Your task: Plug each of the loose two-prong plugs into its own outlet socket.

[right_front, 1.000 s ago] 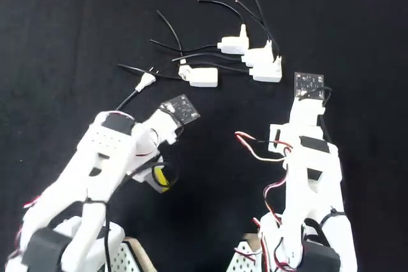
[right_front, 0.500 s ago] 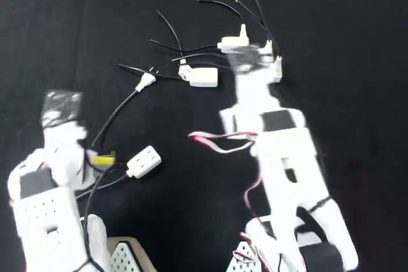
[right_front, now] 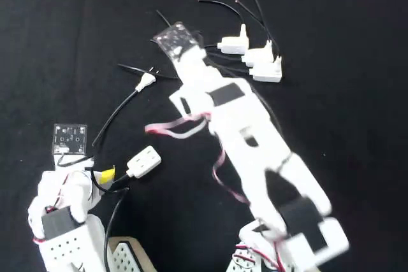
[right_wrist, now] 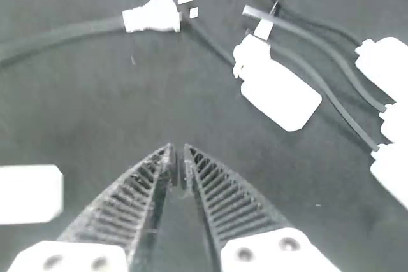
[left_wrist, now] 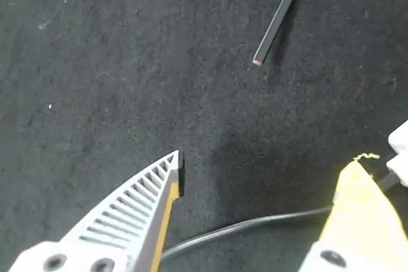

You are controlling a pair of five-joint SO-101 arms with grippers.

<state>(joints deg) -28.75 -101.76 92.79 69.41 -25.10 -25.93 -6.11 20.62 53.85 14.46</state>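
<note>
Your left gripper (left_wrist: 265, 159), released wide, straddles a black cable (left_wrist: 248, 227) just beside the white outlet socket (right_front: 143, 161). Your right gripper (right_wrist: 178, 151) is clenched empty, beyond that socket, near the loose two-prong plug (right_wrist: 153, 17).

A: Where does the loose plug (right_front: 145, 81) lie?
B: On the counter (right_front: 357, 125), left of centre toward the far side; its cord (right_front: 115, 116) trails back to the near left.
A: And the sockets?
B: A single socket (right_front: 143, 161) sits nearer, just beside the left arm (right_front: 64, 221) at the near-left corner. Three socket blocks (right_front: 258, 55) cluster at the far side, right of centre.
A: The right arm (right_front: 255, 144)?
B: It stretches diagonally from the near edge to the far middle. A fourth block (right_wrist: 280, 93) lies between plug and cluster.
</note>
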